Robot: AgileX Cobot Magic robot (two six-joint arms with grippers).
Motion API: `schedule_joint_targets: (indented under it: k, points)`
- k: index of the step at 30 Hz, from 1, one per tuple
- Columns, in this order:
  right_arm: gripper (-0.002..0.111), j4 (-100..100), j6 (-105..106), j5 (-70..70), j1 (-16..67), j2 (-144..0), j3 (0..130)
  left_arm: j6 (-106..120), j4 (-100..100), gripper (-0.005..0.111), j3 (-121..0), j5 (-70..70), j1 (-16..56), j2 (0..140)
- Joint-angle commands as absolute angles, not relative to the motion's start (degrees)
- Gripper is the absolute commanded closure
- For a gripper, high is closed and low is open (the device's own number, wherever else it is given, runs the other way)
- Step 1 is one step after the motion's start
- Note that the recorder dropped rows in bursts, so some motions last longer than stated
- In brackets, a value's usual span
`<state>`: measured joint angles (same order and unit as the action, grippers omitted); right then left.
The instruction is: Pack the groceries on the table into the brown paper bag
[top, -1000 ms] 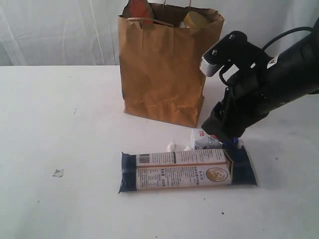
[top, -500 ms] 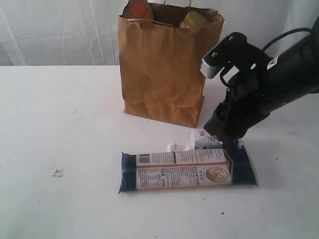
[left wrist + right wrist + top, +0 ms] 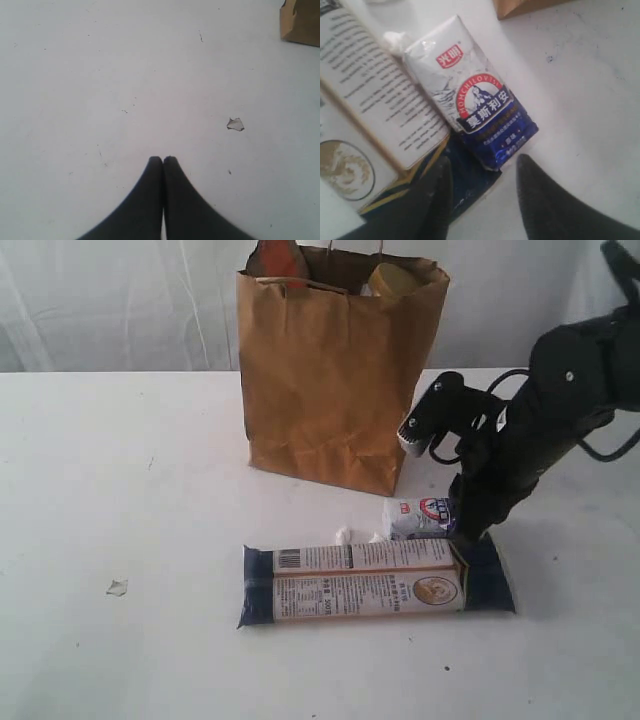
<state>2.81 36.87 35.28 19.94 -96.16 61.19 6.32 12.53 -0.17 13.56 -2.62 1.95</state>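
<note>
Likely, since the right gripper [image 3: 484,165] hangs with jaws apart and empty at the end of the small packet [image 3: 470,100], which lies on the table [image 3: 120,490] between bag [image 3: 325,380] and long packet [image 3: 370,583], closing could nip the long packet's edge too, or squirt the slick small packet away.

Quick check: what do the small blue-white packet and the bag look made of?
The small blue-white packet looks like glossy printed film or coated carton, going by its sheen and wrinkles; which one is unclear. The brown paper bag looks like matte kraft paper, with creased sides.
</note>
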Motion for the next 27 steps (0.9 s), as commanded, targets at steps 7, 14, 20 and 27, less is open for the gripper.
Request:
schedule_joint_targets:
  k: [7, 14, 20, 27]
  points:
    - [0.069, 4.62, 34.23, 32.16, 19.49, -97.24, 61.88, 6.14, 13.22, 0.107, 0.00, 13.32, -2.72, 1.96]
    - [0.059, 0.00, 46.56, 35.65, 20.43, -98.21, 61.88, 6.14, 13.22, 0.107, 0.00, 13.32, -2.72, 1.96]
    - [0.044, 6.53, 64.69, 38.59, 23.18, -99.25, 61.88, 6.14, 13.22, 0.107, 0.00, 13.32, -2.72, 0.00]
    - [0.045, 2.50, 64.26, 36.36, 23.54, -99.38, 61.88, 6.14, 13.22, 0.107, 0.00, 13.32, -2.72, 0.00]
